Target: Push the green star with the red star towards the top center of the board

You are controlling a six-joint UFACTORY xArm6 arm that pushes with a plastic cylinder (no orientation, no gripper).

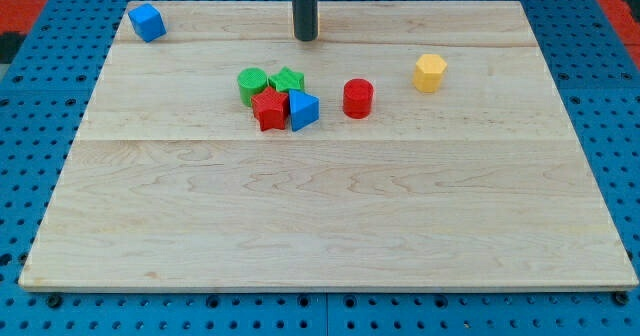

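Observation:
The green star (287,80) lies a little above the board's middle, left of centre. The red star (269,108) touches it from below-left. A green round block (252,83) sits right against the green star's left side. A blue triangular block (303,110) touches the red star's right side. My tip (305,38) stands near the view's top centre, above the green star and apart from it, touching no block.
A red cylinder (358,98) stands to the right of the cluster. A yellow hexagonal block (430,73) lies further right. A blue cube (147,22) sits at the board's top left corner. The wooden board (320,216) lies on a blue pegboard.

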